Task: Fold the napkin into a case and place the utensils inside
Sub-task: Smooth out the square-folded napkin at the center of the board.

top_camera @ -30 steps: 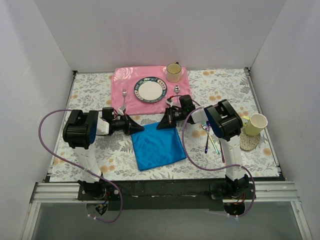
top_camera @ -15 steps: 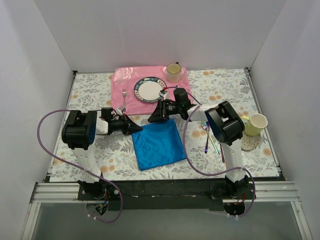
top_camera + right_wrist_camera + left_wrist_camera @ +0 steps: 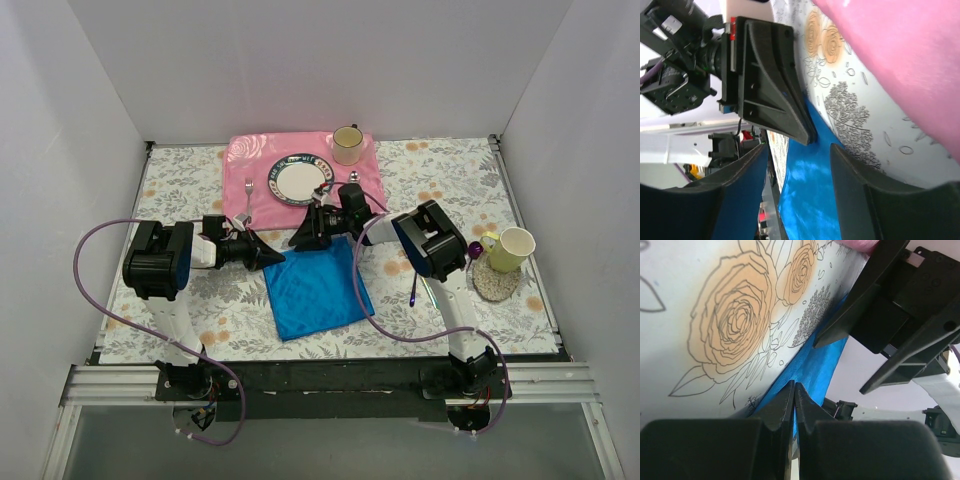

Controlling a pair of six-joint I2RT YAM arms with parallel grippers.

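The blue napkin (image 3: pixel 315 290) lies flat on the flowered tablecloth between the arms. My left gripper (image 3: pixel 282 260) is shut on its far-left corner; the left wrist view shows blue cloth (image 3: pixel 820 360) pinched between the closed fingertips (image 3: pixel 794 387). My right gripper (image 3: pixel 300 238) hovers open just beyond that corner, tips facing the left gripper. In the right wrist view its fingers (image 3: pixel 800 165) straddle the napkin's edge (image 3: pixel 810 195) with nothing held. The iridescent utensils (image 3: pixel 414 288) lie to the right of the napkin, partly hidden by the right arm.
A pink placemat (image 3: pixel 250 160) at the back holds a plate (image 3: pixel 298 180), a cup (image 3: pixel 347 145) and a silver fork (image 3: pixel 248 195). A yellow cup (image 3: pixel 513 248) stands at the right beside a round coaster (image 3: pixel 492 283). White walls close in three sides.
My right gripper has opened, letting go of the middle of the napkin's far edge, and slid left along the far edge toward the left gripper. The left gripper has stayed shut in place.
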